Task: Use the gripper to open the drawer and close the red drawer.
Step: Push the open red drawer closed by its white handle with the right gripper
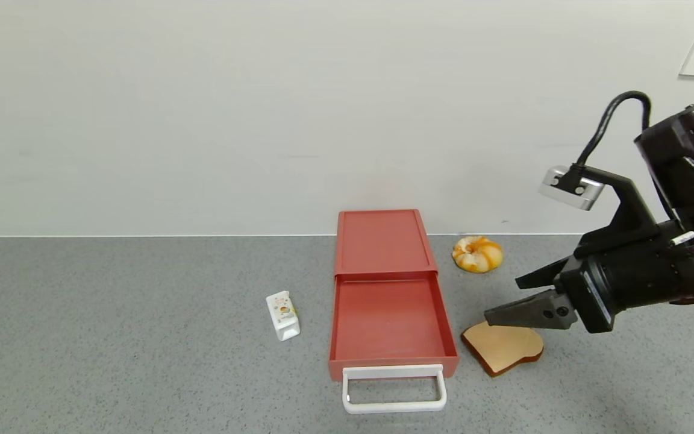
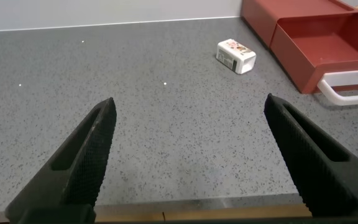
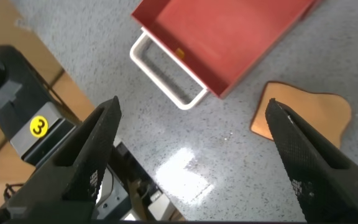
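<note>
The drawer (image 1: 390,313) is lying pulled open near the desk's (image 1: 112,337) front edge, waiting for closing, while the right tool (image 1: 506,298) is hovering wide open, holding nothing.

Right gripper (image 1: 506,298) raised, jaws apart; left gripper (image 2: 188,155) likewise.

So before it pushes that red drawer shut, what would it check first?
1. Drawer pulled out: ok.
2. Tray inside free of items: ok.
3. White handle unobstructed: ok.
4. Right claw open, holding nothing: ok.
5. Right claw lined up with the drawer front: not ok; it hovers off to the side above the toast slice.
6. Left claw out of the way: ok, open, away from the drawer.
</note>
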Controlling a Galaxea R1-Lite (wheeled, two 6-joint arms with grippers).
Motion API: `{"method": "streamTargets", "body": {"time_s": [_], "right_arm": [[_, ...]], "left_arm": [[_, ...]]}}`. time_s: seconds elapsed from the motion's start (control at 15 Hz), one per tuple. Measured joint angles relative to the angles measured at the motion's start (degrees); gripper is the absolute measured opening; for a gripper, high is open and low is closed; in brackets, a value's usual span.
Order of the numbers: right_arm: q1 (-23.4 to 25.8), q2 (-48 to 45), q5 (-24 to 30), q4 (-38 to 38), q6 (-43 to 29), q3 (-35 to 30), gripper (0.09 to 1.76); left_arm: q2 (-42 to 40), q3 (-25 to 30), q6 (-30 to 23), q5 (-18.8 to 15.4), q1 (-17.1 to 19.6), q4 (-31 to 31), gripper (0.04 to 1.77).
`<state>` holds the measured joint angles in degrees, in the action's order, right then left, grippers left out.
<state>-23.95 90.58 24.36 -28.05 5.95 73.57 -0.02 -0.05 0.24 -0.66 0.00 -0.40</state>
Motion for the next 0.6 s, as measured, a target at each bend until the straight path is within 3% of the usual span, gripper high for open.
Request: {"method": "streamTargets", "body": {"time_s": [0.4,0.6], "right_arm": [[9.0,-4.4,4.3,13.2,-0.6,-9.8,1.71],[10.9,-5.0,4.7,15.2,-0.8,-12.0,1.71]], "left_arm": [[0.0,0.0,-0.1,0.0,0.0,0.0,1.72],[0.0,0.0,-0.1,0.1,0.0,0.0,1.72]]}}
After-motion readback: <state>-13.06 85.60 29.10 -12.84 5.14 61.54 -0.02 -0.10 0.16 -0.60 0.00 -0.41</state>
